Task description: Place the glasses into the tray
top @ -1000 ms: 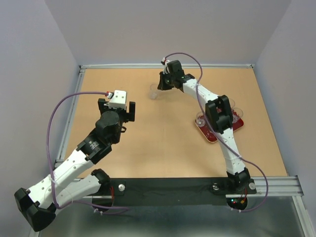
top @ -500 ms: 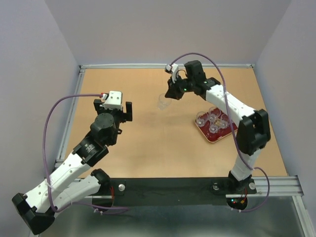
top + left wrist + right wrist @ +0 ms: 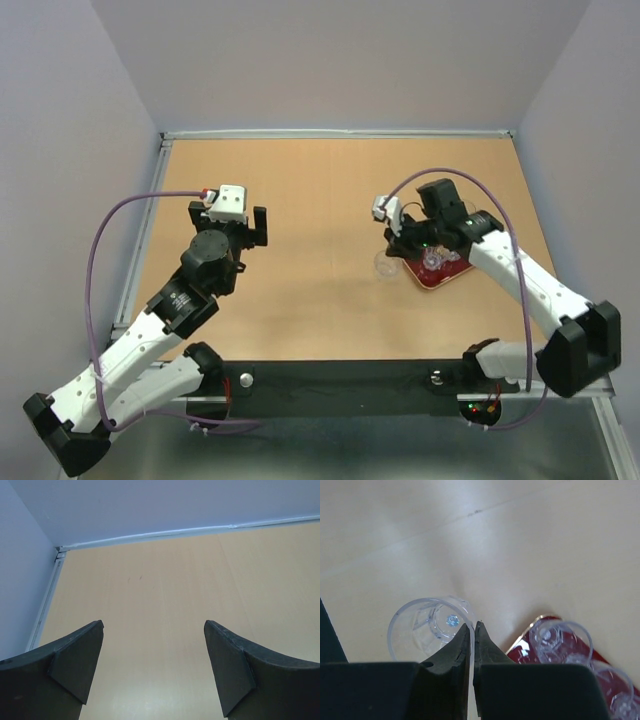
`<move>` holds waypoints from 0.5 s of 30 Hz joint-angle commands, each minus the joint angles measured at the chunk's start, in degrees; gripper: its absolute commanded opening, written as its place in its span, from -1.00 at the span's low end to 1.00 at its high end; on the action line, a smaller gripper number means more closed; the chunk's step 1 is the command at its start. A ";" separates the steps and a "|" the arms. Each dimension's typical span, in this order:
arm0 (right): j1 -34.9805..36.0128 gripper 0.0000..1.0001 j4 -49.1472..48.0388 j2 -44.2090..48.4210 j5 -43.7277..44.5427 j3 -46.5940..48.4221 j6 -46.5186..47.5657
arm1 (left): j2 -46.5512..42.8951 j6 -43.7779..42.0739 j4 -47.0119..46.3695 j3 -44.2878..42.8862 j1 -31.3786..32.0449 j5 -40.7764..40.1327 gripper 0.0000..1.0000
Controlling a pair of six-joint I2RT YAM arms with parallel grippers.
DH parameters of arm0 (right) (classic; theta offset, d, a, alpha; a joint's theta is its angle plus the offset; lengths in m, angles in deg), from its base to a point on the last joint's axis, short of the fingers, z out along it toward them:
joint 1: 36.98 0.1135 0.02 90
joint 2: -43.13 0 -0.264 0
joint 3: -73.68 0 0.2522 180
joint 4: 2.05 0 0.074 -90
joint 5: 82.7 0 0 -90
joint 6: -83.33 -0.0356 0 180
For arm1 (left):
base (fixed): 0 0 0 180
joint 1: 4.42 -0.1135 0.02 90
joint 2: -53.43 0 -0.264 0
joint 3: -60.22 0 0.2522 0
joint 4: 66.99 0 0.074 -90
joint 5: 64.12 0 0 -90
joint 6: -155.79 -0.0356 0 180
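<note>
The right gripper (image 3: 473,626) is shut to a narrow slit on the wall of one glass (image 3: 425,627). The rim is pinched between the tips, and the body of the glass hangs to the left of the fingers. Whether its base is clear of the table (image 3: 530,540) cannot be told. The tray (image 3: 522,647) lies just to the right of the fingertips, its nearest corner close beside them, and other glasses (image 3: 560,637) already stand in it. The held glass should be raised enough to pass over the raised rim and carried to the right. Because it is hung off-centre, the fingers should be taken further in than the chosen spot. A free patch should be picked away from the standing glasses so that none is knocked. With so thin a one-sided pinch the glass is likely to tilt, so it should be moved slowly, lowered upright until the base sits flat, and only then released. The left gripper (image 3: 154,630) is held wide with nothing in it, well apart on the far side.
</note>
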 commanded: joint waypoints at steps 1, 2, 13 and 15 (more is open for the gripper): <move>-4.76 -0.99 3.24 10.73 2.85 -5.10 2.21 | -0.30 0.05 -2.76 0.86 -0.32 0.06 0.86; -5.81 -0.99 3.85 12.14 2.60 -6.32 1.94 | -0.39 -0.12 -2.76 0.86 -0.32 -0.02 0.86; -14.35 -0.99 4.21 22.43 10.23 -16.00 -4.91 | 0.31 0.05 -2.76 0.77 -0.32 1.38 0.86; -14.61 -0.99 4.03 23.31 11.46 -16.70 -5.88 | 0.31 0.05 -2.67 0.77 -0.32 1.47 0.86</move>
